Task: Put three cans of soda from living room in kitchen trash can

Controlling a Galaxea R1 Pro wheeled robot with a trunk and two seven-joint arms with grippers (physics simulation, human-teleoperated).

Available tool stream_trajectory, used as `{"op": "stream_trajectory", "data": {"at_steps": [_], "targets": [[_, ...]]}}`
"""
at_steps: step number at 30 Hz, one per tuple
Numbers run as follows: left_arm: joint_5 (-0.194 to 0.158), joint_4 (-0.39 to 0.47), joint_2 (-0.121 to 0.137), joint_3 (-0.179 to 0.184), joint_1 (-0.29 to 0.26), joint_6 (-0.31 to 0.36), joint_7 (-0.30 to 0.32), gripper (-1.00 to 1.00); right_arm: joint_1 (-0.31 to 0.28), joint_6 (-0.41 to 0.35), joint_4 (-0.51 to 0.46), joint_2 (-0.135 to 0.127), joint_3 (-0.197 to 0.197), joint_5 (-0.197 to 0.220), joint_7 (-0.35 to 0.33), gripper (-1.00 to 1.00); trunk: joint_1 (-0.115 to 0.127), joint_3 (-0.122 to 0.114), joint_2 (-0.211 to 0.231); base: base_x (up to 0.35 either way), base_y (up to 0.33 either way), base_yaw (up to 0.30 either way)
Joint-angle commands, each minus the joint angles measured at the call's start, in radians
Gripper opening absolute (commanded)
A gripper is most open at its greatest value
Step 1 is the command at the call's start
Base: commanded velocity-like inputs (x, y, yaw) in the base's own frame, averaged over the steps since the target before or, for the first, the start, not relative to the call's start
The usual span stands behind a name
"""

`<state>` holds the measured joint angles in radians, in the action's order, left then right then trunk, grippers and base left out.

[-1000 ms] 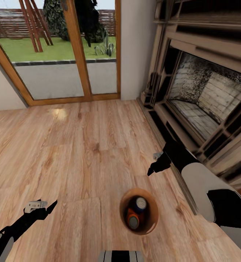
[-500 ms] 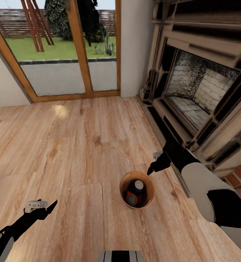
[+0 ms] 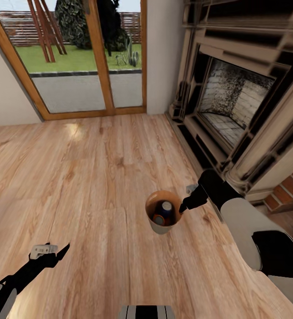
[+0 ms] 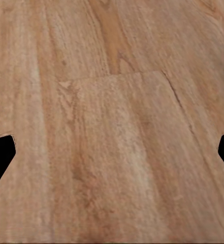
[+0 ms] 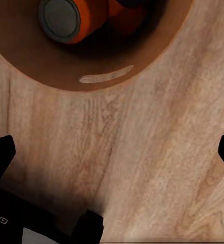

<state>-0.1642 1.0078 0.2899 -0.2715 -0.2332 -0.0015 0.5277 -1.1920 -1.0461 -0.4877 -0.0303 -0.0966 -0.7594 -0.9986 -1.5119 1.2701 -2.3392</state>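
"Holding anything in either hand at that point?"

"No. My right hand (image 3: 182,209) was spread wide and empty. Its fingertips (image 5: 1,152) sat far apart in the right wrist view, with bare floor (image 3: 98,177) between them. My left hand (image 3: 63,249) was just as slack, low over the planks and well away."

"And the tash can (image 3: 163,229)?"

"It stood upright on the living-room floor, beside the fireplace (image 3: 235,106) and well short of the glass doors (image 3: 89,57). A blue can (image 3: 166,208) and an orange can (image 3: 159,219) lay inside. My wrist camera showed the orange one's silver top (image 5: 60,16) and more orange behind it. I couldn't count three for certain."

"So what was the step?"

"Taking the bin by its rim, I judged, to carry it to the kitchen. My right hand hovered just at the near edge. To do it well I needed one finger inside the glossy wall (image 5: 117,56) and one outside, seated deep before closing. Then lift straight up. A shallow pinch could tip it and spill the cans."
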Motion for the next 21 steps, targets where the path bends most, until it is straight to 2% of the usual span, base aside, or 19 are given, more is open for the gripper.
{"op": "stream_trajectory", "data": {"at_steps": [1, 12, 17, 21], "targets": [[0.0, 0.0, 0.0, 0.0, 0.0, 0.0, 0.0, 1.0, 0.0, 0.0, 0.0, 0.0, 0.0, 0.0, 0.0, 1.0, 0.0, 0.0, 0.0, -0.333, 0.0, 0.0], [0.0, 0.0, 0.0, 0.0, 0.0, -0.001, 0.0, 1.0, 0.0, 0.0, 0.0, 0.0, 0.0, 0.0, 0.0, 1.0, 0.0, 0.0, 0.0, -0.32, 0.0, 0.0], [-0.001, 0.003, 0.0, -0.002, 0.0, -0.002, 0.001, 1.0, 0.0, 0.0, 0.0, 0.0, 0.0, 0.0, 0.0, 1.0, 0.0, 0.0, 0.0, -0.103, 0.0, 0.0], [0.0, 0.001, 0.0, -0.001, 0.0, 0.006, 0.0, 1.0, 0.0, 0.0, 0.0, 0.0, 0.0, 0.0, 0.018, 1.0, 0.015, -0.013, 0.028, -0.015, 0.0, 0.0]]}}
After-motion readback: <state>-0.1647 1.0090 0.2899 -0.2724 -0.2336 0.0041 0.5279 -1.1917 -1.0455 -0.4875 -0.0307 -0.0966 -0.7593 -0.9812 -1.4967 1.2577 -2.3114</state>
